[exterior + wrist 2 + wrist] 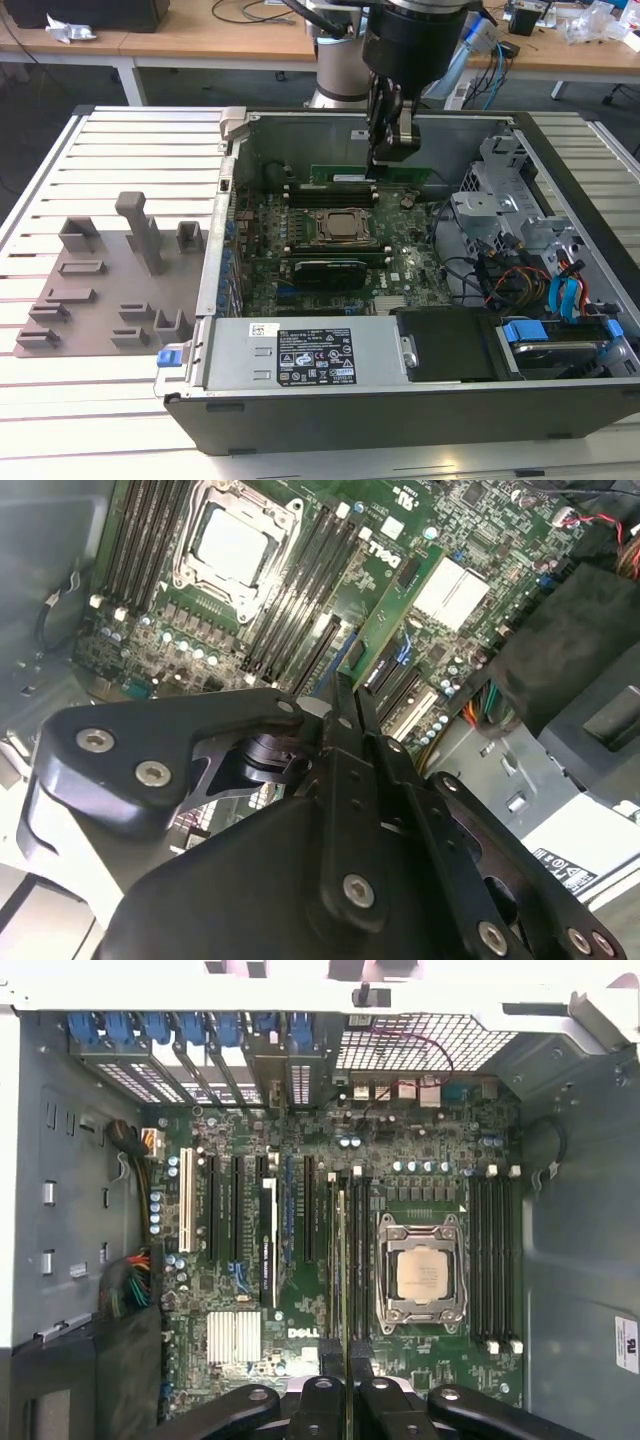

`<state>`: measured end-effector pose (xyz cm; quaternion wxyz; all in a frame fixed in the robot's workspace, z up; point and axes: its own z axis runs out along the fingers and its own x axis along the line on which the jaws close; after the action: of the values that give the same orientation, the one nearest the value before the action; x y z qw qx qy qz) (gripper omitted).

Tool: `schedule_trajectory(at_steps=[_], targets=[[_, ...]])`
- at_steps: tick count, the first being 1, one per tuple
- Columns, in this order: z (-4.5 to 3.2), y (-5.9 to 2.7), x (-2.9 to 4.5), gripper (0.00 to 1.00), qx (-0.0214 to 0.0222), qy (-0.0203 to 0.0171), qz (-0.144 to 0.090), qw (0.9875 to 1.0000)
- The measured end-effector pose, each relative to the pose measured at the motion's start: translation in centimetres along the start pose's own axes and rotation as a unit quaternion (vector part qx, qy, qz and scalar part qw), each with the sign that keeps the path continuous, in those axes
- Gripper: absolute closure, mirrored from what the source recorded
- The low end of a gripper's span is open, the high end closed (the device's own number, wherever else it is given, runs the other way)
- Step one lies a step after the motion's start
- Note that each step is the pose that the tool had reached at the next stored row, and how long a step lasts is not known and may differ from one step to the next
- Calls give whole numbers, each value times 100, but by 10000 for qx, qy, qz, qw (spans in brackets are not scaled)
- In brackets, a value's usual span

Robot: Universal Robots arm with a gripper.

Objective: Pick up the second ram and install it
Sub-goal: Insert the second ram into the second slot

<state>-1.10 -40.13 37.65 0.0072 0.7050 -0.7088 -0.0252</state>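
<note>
psu (300,355) sits along the near edge of the open case (400,415), then the cpu socket (343,228) mid-board. just far of the socket, the gripper (385,155) has its jaws pinched tight on the top edge of the second ram (340,175), near its middle. the stick is level and runs left-right along the slots. in the first wrist view it's edge-on, in line with the slots beside the socket. can't tell if its bottom edge touches one. both ends have open room. the drive cage (490,205) is well off to the right, and the far wall (300,140) is close behind. a grey tray (100,290) sits left, outside the case.
</note>
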Motion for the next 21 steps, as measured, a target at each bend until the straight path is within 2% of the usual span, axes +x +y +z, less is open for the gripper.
schedule_trajectory(at_steps=[13, 21], targets=[[174, -8, 4, 87, 0, 0, 0, 10000], [238, -11, 6, 87, 0, 0, 0, 10000]])
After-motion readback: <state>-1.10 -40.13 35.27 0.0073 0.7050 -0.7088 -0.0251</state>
